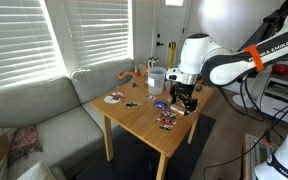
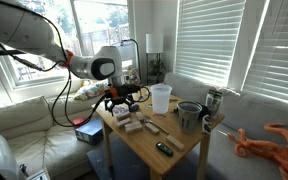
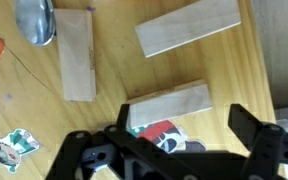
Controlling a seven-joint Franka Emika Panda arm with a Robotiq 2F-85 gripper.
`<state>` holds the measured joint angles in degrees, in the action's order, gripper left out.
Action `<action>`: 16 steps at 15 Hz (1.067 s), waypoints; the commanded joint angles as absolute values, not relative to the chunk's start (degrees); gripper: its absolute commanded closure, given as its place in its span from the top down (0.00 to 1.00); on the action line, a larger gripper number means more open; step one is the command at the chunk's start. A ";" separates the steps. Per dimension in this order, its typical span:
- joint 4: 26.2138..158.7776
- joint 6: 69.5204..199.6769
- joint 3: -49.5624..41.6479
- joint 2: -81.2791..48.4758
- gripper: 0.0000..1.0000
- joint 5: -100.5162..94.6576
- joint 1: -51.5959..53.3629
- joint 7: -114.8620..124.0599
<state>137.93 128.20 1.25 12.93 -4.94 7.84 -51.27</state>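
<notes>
Gripper (image 3: 162, 132) hangs over the table (image 3: 114, 88) w/ fingers (image 3: 246, 125) spread wide and nothing pinched. In the wrist view the near block (image 3: 174, 103) lies flat just ahead of it, roughly between the fingers, w/ a red-and-white item (image 3: 159, 133) (too hidden to identify) right below the gripper. The left block (image 3: 77, 55) lies apart from it next to a spoon (image 3: 36, 20), the top block (image 3: 189, 27) sits angled further off, and in an exterior view a cup (image 2: 161, 98) and mug (image 2: 189, 115) stand farther along the table, away from the gripper (image 2: 121, 100).
</notes>
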 commanded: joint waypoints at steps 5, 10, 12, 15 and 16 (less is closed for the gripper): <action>136.16 129.51 0.40 10.47 1.00 -3.23 7.82 -57.17; 135.19 129.26 0.26 8.73 1.00 -2.89 7.37 -59.03; 134.55 128.45 0.38 8.07 0.74 -2.27 7.35 -59.26; 134.23 127.89 0.51 8.24 0.65 -0.40 7.44 -59.85; 133.89 127.52 0.56 8.58 0.62 -0.01 7.45 -60.01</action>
